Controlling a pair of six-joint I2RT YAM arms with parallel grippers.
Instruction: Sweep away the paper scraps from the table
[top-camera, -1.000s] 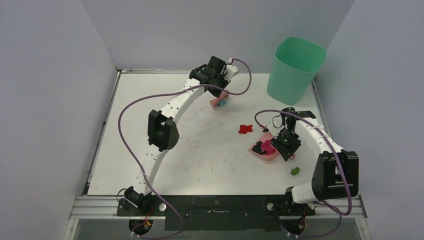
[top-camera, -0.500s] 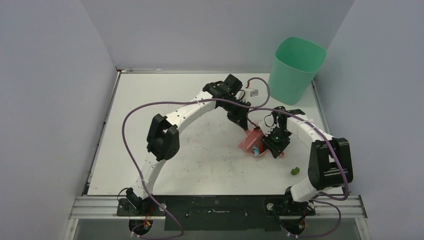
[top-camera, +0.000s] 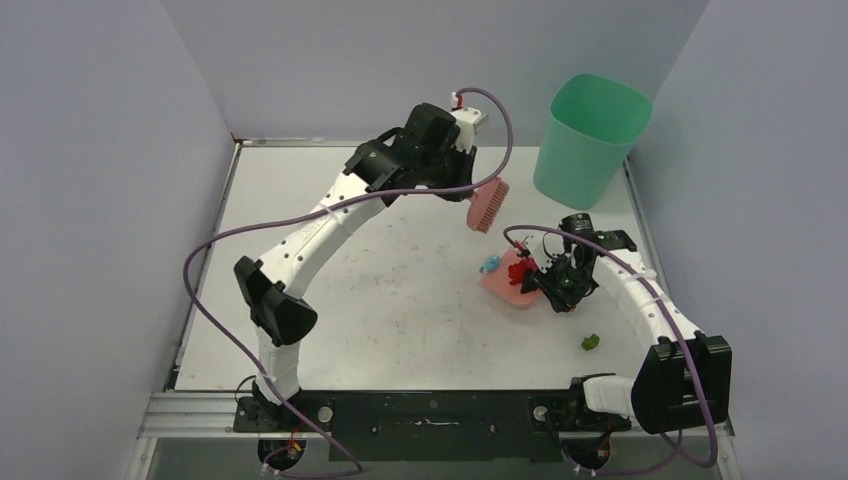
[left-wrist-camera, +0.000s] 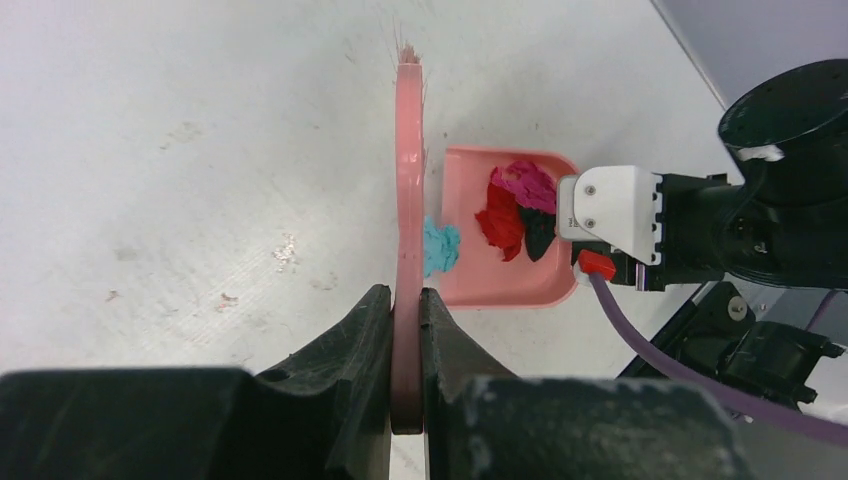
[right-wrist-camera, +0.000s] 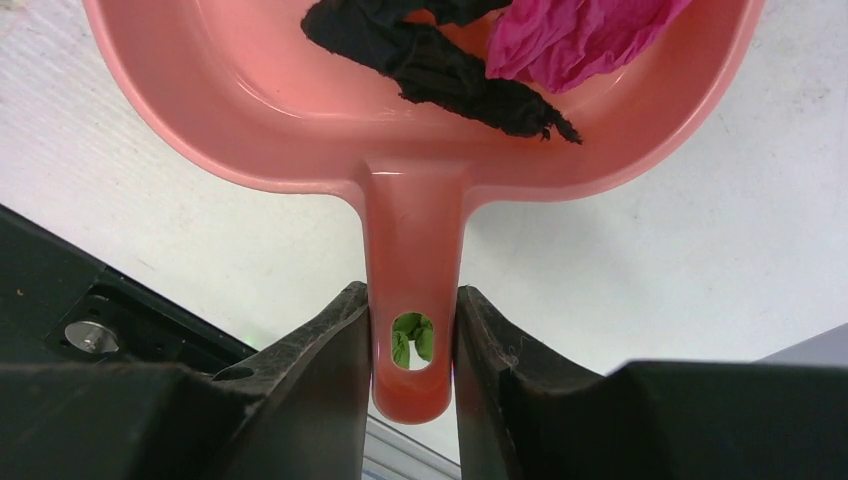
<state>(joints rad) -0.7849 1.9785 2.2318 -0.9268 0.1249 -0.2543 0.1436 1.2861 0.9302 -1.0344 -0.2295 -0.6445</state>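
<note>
Seen from above, the white surface carries a green bin at its 1 o'clock corner. The left arm reaches past mid-surface. Its left tool is clenched on the flat handle of the pink brush, which hangs clear of the surface with its long axis running roughly 1 to 7 o'clock. The right tool is clamped on the handle of the pink dustpan, set down at 3 o'clock with its mouth toward 10 o'clock. Inside lie a red scrap, a magenta scrap and a black scrap. A light blue scrap sits at the pan's lip, at 6 o'clock from the brush and nearest the left arm. Lowering the brush and stroking toward 4 o'clock would likely carry it in. A green scrap lies apart, at 5 o'clock from the pan behind its handle, nearer the right arm.
</note>
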